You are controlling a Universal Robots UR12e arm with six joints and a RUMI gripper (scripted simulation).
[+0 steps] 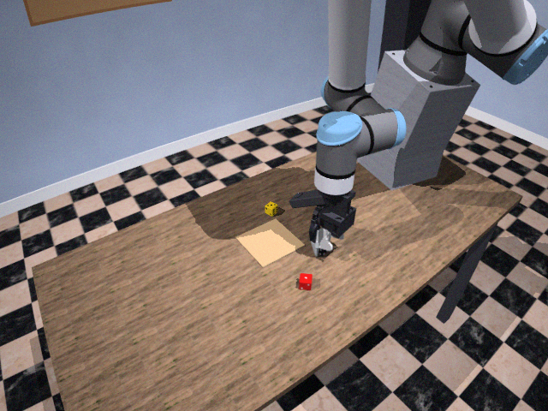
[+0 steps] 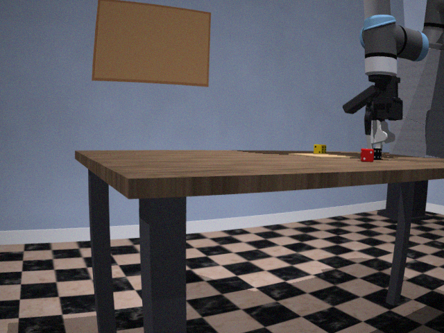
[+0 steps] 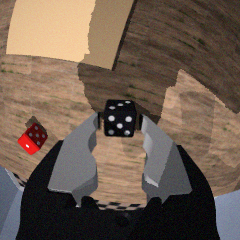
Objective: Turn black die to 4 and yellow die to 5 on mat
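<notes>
The wooden surface (image 2: 222, 163) is standing on dark legs (image 2: 168, 258) over a checkered floor, its near-left corner pointing toward the viewer, while a framed brown board (image 2: 152, 43) is hanging on the blue wall behind. Toward the right end of the surface, the yellow die (image 2: 319, 148) is sitting near the far edge, just beyond the visible part of the pale mat (image 2: 319, 155), and the red die (image 2: 366, 155) is resting nearer the front edge, partly covering the black die (image 2: 377, 154). The arm (image 2: 381, 39) is reaching down from above, its tool (image 2: 374, 146) pointing downward right at the black die.
</notes>
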